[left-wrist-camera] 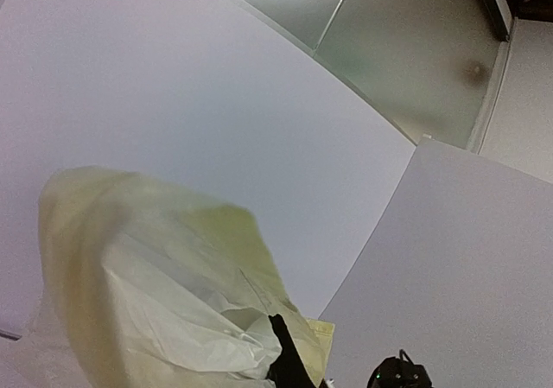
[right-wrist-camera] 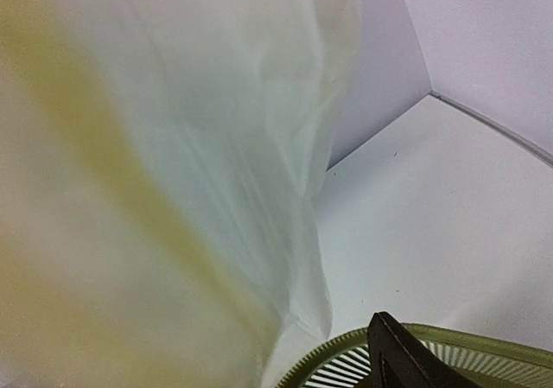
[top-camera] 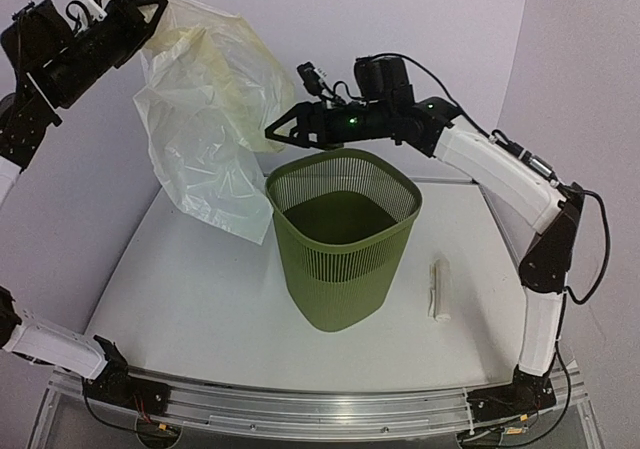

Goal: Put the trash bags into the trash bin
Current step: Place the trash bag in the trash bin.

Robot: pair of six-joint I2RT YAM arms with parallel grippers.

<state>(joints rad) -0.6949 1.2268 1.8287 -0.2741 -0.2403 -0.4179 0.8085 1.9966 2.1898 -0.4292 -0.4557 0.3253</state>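
Bag (top-camera: pixel 205 129) hangs pinched in left gripper (top-camera: pixel 155 14); right gripper (top-camera: pixel 275 129) gapes beside it, over bin (top-camera: pixel 345 259).

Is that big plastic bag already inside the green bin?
No, the bag hangs in the air from the left gripper, beside the bin and outside its rim.

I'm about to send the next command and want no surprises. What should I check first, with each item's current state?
1. Left end effector shut on trash bag: ok, the bag hangs from it.
2. Right end effector open: ok, jaws apart near the bag's edge.
3. Trash bin upright, mouth unobstructed: ok.
4. Bag above the bin's mouth: not ok, it hangs left of the rim.
5. Bag's own mouth spread open: cannot tell.
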